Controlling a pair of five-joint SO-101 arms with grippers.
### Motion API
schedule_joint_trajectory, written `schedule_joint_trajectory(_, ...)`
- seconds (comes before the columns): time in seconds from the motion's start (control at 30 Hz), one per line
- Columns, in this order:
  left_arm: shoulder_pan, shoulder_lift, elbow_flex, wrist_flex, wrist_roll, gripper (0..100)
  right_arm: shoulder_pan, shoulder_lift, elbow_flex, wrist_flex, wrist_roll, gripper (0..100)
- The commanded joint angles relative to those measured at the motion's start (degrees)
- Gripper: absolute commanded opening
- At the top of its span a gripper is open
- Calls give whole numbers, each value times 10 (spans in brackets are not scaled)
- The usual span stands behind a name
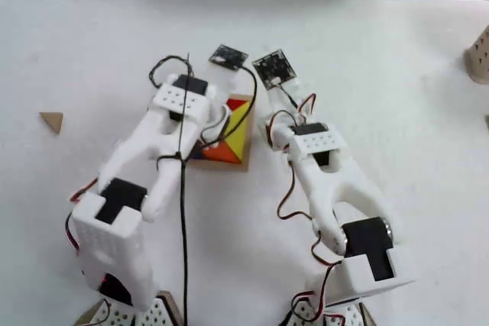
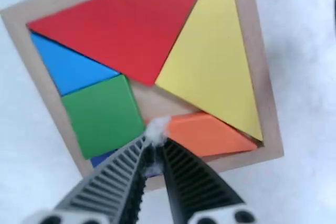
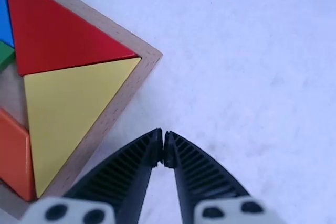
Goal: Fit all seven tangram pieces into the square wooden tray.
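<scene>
High view: the tray (image 1: 238,99) lies between the arms, a wooden triangle (image 1: 52,121) well apart. Left wrist view: left gripper (image 2: 154,142), jaws together above the tray's bare patch. Right wrist view: right gripper (image 3: 164,148), jaws together just beside the tray.

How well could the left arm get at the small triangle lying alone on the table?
Probably yes: the small triangle lies on bare table on that arm's side, nothing between, though the left gripper sits shut at the tray.
</scene>
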Motion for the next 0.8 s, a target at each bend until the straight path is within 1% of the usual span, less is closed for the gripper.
schedule_joint_trajectory(0.0,-21,-5,-39,4,-4,26,-6,-3,-24,-8,-4,17)
schedule_joint_trajectory(0.53,-24,1,-22,-25,-4,26,-6,-3,-24,-7,-4,17)
schedule_joint_trajectory(0.7,-20,1,12,-92,-4,26,-6,-3,-24,-7,-4,17)
schedule_joint_trajectory(0.77,-20,1,14,-107,-4,26,-6,-3,-24,-6,-4,17)
